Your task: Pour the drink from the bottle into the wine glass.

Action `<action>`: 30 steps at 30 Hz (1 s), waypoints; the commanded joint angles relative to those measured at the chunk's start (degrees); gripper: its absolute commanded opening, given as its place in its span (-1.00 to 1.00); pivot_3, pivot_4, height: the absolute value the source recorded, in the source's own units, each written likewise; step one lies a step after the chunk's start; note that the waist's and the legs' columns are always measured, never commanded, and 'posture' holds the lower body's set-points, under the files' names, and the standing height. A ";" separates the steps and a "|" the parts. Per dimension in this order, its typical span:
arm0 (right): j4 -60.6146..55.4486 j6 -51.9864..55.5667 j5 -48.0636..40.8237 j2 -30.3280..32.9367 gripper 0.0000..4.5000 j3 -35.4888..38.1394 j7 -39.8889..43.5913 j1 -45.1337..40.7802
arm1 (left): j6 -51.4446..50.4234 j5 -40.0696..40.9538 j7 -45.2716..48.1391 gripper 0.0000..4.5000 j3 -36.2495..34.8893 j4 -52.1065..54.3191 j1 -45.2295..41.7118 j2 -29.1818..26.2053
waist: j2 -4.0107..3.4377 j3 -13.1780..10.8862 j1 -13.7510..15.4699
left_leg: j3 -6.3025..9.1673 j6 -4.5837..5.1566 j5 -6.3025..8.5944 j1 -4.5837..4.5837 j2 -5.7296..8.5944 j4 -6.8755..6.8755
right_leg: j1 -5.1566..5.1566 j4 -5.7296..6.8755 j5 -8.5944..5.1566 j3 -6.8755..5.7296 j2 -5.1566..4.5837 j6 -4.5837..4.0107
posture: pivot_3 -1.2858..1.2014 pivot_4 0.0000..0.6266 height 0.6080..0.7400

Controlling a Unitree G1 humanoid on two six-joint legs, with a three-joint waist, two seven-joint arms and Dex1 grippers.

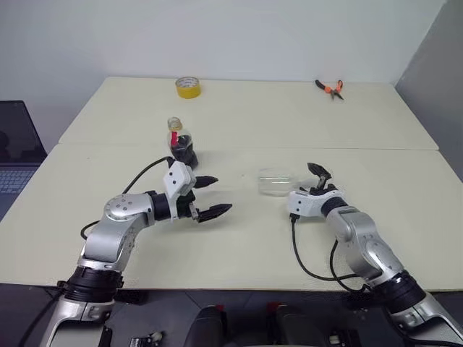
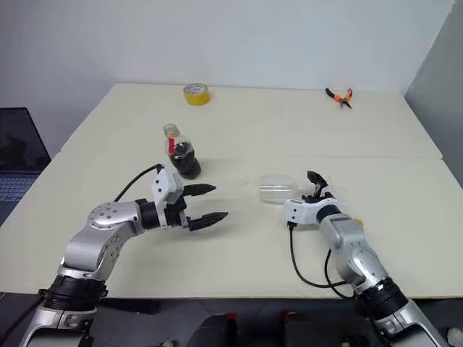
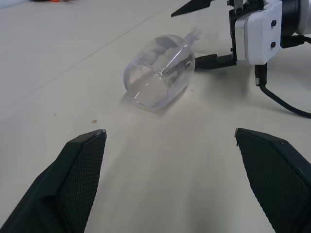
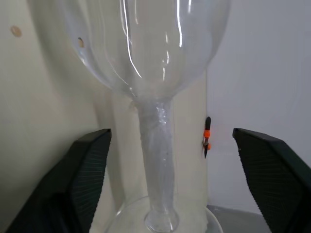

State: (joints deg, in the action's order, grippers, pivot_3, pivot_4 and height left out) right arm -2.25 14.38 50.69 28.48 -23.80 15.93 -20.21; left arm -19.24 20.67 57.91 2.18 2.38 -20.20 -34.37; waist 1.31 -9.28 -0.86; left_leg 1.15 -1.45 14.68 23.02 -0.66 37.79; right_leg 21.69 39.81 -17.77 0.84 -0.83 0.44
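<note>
A: Where's the wine glass (image 1: 275, 182)?
B: On its side on the bench (image 1: 239, 130), stem between the right gripper (image 4: 170, 141)'s spread fingers, untouched.
A: The left gripper (image 1: 211, 196)?
B: Wide open, empty; the bottle (image 1: 181, 142) stands just behind.
A: The right wrist view?
B: Adds pliers (image 4: 207, 137) beyond.

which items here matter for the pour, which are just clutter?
Job:
bottle, uncapped, upright, holding the drink
wine glass, on its side by the right gripper

Clutter:
yellow tape roll
orange-handled pliers
laptop
</note>
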 commanded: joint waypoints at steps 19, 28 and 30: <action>-9.06 -3.61 -8.13 -5.56 -0.91 8.19 -3.57 -0.62 | -11.50 11.48 5.68 1.00 -9.78 5.80 -0.92 -11.39 | -0.02 -0.07 -0.82 | 0.03 0.00 0.00 0.02 -0.01 -0.04 | 0.07 0.07 -0.02 -0.01 0.01 -0.03 | 0.03 -0.52 1.00; -2.69 -12.59 -40.70 -20.63 -0.91 14.87 3.20 0.11 | -15.35 15.75 6.31 1.00 -13.06 6.67 -1.24 -14.72 | 0.07 -0.19 -0.77 | 0.06 0.00 0.01 0.02 0.00 -0.06 | 0.05 0.06 -0.03 -0.04 -0.03 -0.05 | 0.03 -0.52 1.00; 1.11 -15.56 -46.60 -23.36 -0.91 15.22 5.64 -0.61 | -16.06 16.69 6.74 1.00 -13.66 7.18 -1.03 -15.39 | 0.09 -0.22 -0.86 | 0.07 0.00 0.01 0.01 0.00 -0.06 | 0.04 0.07 -0.03 -0.05 -0.03 -0.05 | 0.03 -0.52 1.00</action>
State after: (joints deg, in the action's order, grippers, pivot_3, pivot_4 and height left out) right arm -1.72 2.27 9.51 6.65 -9.71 19.64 -19.26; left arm -34.86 35.68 63.96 -9.51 6.95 -20.85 -48.88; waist 1.40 -9.51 -1.72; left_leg 1.22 -1.45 14.68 23.03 -0.67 37.72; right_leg 21.73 39.88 -17.80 0.79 -0.86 0.39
